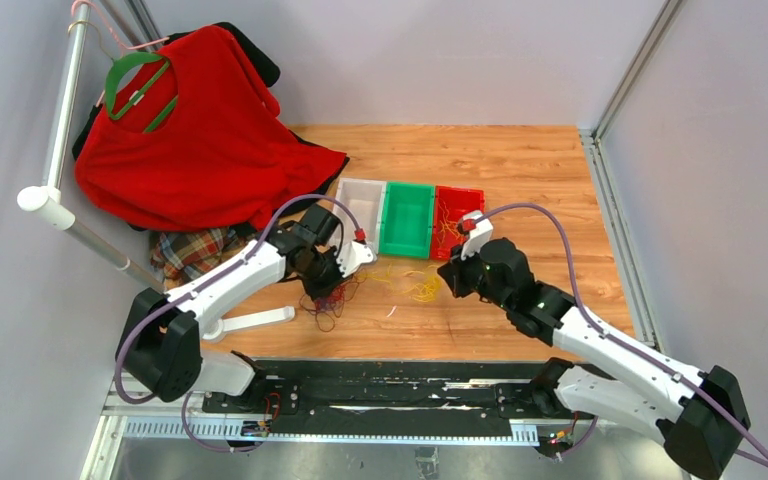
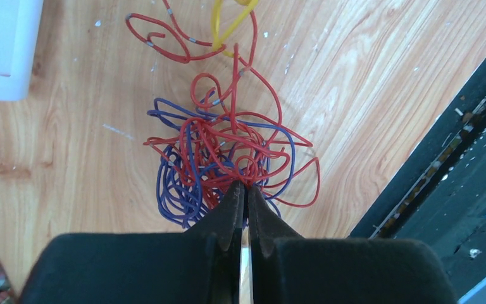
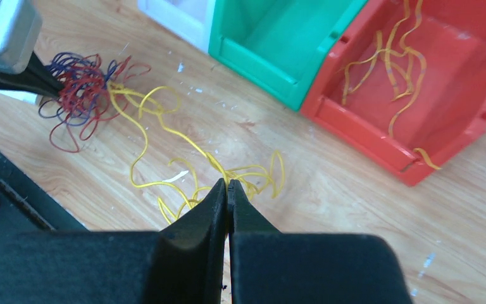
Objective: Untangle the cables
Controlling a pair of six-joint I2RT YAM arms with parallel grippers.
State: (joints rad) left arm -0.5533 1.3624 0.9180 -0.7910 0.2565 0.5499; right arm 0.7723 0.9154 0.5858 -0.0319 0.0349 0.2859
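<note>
The cables lie on the wooden table in two clumps joined by a yellow strand. In the left wrist view, a knot of red cables (image 2: 228, 142) and purple cables (image 2: 174, 190) sits right at my left gripper (image 2: 245, 185), which is shut with a red strand pinched at its tips. My right gripper (image 3: 228, 182) is shut on the loose bundle of yellow cables (image 3: 164, 136). From above, the red-purple knot (image 1: 328, 305) is under the left gripper (image 1: 326, 288), and the yellow cables (image 1: 415, 285) stretch towards the right gripper (image 1: 448, 277).
Three bins stand side by side behind the cables: white (image 1: 360, 203), green (image 1: 407, 218) and red (image 1: 457, 205), the red one holding several yellow strands (image 3: 392, 69). A red shirt (image 1: 200, 140) on a green hanger and a plaid cloth (image 1: 195, 250) fill the left. A black rail (image 1: 380, 385) lines the near edge.
</note>
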